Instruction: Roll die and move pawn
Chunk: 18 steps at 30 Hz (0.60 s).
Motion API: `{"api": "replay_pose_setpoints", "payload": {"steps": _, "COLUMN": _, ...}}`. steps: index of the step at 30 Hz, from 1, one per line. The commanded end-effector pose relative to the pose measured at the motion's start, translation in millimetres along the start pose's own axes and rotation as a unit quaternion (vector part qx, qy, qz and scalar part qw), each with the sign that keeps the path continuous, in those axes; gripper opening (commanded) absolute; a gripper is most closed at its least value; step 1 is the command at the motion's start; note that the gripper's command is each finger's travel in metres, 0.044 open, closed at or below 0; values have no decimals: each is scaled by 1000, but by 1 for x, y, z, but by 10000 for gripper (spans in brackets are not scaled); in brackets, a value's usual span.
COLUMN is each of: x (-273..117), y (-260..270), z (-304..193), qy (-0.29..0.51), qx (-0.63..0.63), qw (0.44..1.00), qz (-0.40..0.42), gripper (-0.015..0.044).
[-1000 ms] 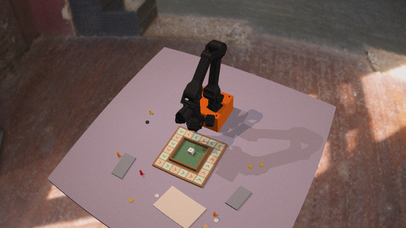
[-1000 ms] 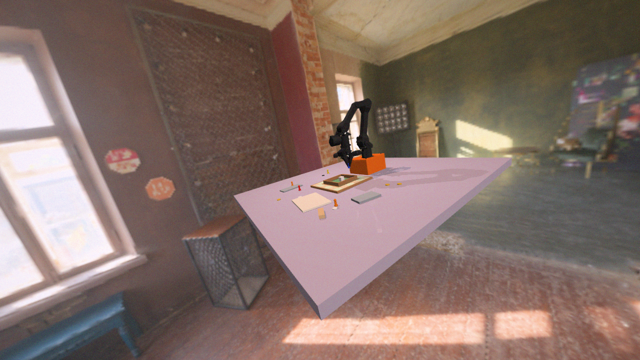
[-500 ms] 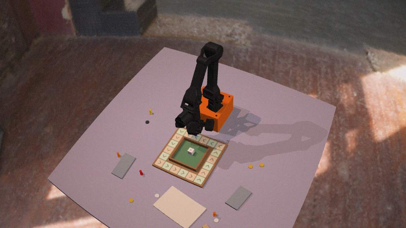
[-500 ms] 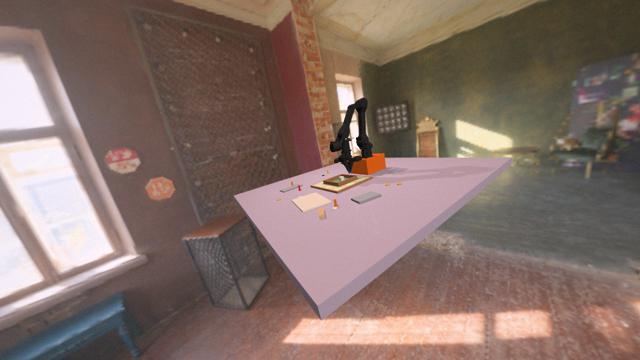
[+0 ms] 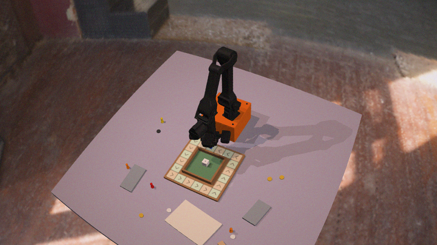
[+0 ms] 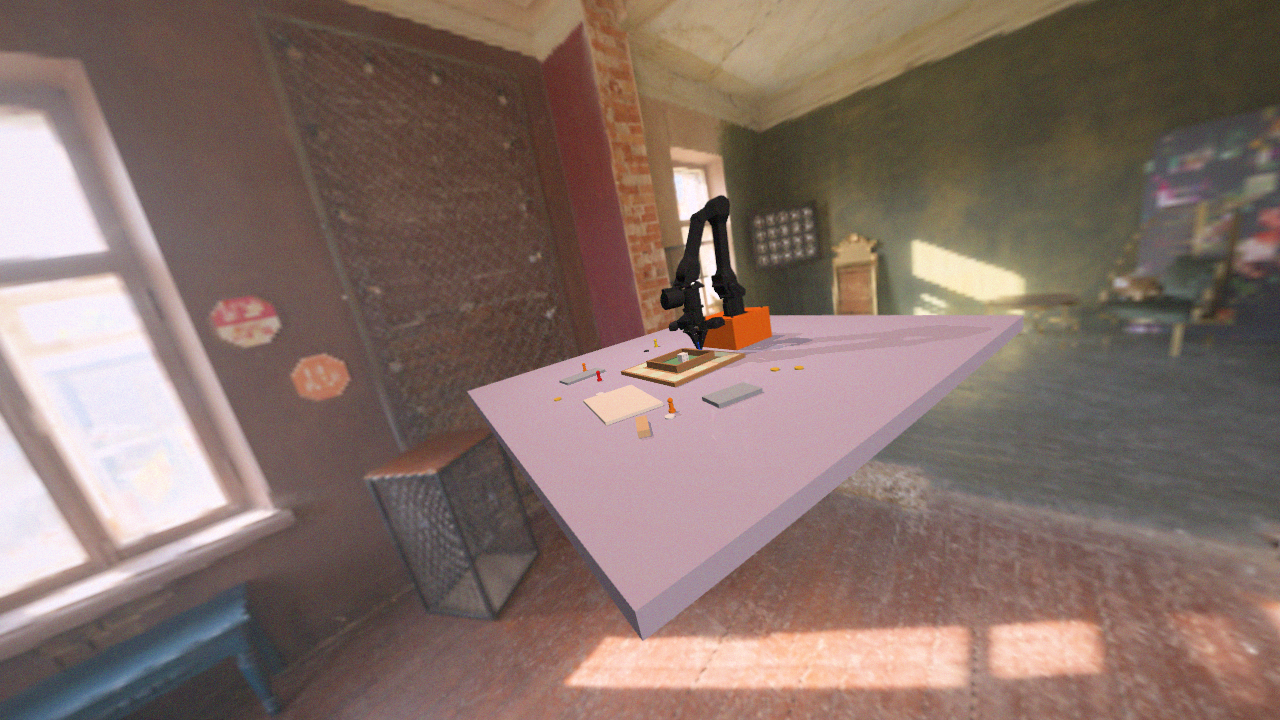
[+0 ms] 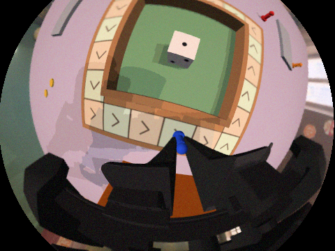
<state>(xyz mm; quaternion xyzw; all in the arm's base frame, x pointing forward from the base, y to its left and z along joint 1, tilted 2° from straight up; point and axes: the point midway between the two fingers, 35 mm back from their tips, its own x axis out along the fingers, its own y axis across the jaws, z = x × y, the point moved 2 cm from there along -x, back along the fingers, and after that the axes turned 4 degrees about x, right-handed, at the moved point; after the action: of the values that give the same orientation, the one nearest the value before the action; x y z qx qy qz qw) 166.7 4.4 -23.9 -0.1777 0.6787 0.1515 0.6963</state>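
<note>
The arm hides most of the blue pawn [image 7: 180,142] from above; whether its base touches the board [image 5: 190,186] [image 6: 677,383] [image 7: 93,85] I cannot tell. The jaws [image 5: 210,146] [image 6: 699,343] grip it over the side nearest the orange base [image 5: 241,122] [image 6: 739,329] [image 7: 186,195]. The tray's wall [image 5: 197,178] [image 6: 673,365] [image 7: 164,111] stands just beyond, around the die [image 5: 205,162] [image 6: 682,356] [image 7: 183,45], one pip up. Bare desk [image 5: 109,148] [image 6: 760,474] [image 7: 56,52] separates the board from the red pawn [image 5: 151,185] [image 6: 599,376] [image 7: 267,16].
</note>
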Motion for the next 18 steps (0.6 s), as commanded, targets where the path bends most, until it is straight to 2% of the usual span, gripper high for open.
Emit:
{"api": "replay_pose_setpoints", "payload": {"steps": 1, "x": 7, "y": 2, "z": -2, "qy": 1, "qx": -3, "qw": 1000, "qz": 4, "gripper": 0}}
{"api": "replay_pose_setpoints", "payload": {"steps": 11, "x": 0, "y": 0, "z": 0, "qy": 0, "qx": 0, "qw": 1000, "qz": 0, "gripper": 262}}
{"api": "replay_pose_setpoints", "payload": {"steps": 18, "x": -49, "y": -1, "z": 0, "qy": 1, "qx": -3, "qw": 1000, "qz": 4, "gripper": 440}}
